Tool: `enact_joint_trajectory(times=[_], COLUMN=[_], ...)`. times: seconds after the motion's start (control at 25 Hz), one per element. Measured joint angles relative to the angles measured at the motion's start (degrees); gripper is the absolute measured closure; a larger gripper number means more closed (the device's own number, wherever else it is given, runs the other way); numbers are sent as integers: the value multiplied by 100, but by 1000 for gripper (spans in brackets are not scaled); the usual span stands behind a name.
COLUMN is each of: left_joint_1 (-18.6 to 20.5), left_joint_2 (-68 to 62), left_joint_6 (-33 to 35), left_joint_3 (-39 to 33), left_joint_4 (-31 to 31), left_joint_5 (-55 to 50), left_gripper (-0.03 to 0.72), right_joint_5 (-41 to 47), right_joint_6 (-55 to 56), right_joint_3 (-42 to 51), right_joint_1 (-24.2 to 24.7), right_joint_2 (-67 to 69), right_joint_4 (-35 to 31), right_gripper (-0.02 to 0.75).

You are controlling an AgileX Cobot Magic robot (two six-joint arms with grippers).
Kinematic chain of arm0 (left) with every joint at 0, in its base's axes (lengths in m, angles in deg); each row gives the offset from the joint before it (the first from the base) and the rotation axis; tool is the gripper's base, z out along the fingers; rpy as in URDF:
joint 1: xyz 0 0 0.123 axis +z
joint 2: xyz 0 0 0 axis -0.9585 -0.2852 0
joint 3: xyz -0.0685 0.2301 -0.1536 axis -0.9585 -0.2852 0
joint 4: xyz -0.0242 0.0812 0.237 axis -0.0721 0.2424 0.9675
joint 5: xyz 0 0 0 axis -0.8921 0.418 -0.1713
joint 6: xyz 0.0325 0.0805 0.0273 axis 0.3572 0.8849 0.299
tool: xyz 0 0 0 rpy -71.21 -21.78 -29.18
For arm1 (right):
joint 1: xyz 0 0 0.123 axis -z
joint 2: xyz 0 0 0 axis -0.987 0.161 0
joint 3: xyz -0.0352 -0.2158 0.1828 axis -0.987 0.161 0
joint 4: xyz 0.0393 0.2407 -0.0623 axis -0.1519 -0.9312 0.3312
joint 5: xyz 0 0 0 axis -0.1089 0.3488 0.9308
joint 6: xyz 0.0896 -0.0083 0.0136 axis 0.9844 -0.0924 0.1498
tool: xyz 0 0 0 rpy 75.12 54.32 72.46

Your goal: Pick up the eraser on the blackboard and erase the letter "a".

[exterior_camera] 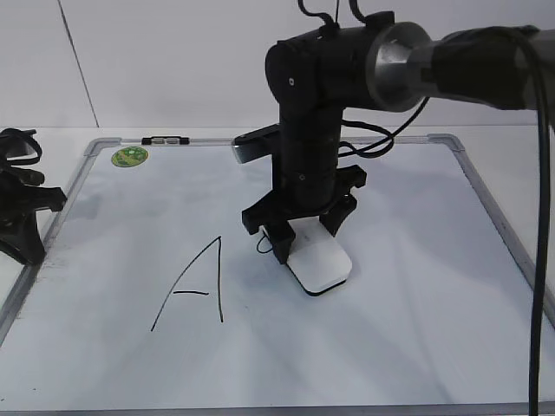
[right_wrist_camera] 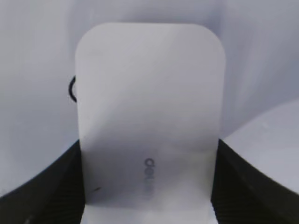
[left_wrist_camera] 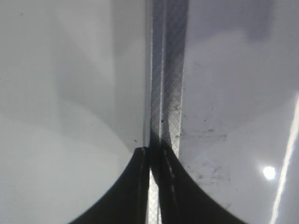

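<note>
The blackboard (exterior_camera: pixel 416 329) is a white board with a grey frame lying flat. My right gripper (exterior_camera: pixel 299 236) is shut on the white eraser (exterior_camera: pixel 321 264), which rests on the board near its middle. In the right wrist view the eraser (right_wrist_camera: pixel 149 116) fills the space between my black fingers (right_wrist_camera: pixel 148 186). The letter "a" (exterior_camera: pixel 264 246) is mostly hidden by the eraser and fingers; a small black curve of it (right_wrist_camera: pixel 72 89) shows at the eraser's left edge. My left gripper (left_wrist_camera: pixel 153 154) is shut and empty over the board's left frame (left_wrist_camera: pixel 166 93).
A large capital "A" (exterior_camera: pixel 195 286) is drawn left of the eraser. A round green sticker (exterior_camera: pixel 129 157) and a small black-and-white clip (exterior_camera: pixel 165 139) sit at the board's far left corner. The left arm (exterior_camera: pixel 22 208) rests at the left edge.
</note>
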Motion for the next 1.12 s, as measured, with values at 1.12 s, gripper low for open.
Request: enact_joint_trajectory(times=[1.12], left_joint_1=[0], left_joint_2=[0], left_joint_6=[2], left_joint_3=[0], left_joint_4=[-12], left_joint_5=[0], left_gripper=[671], right_joint_5=[0], right_joint_6=[105], right_joint_3=[0], right_joint_1=[-180], right_joint_2=[11], right_joint_4=[151], right_gripper=[213])
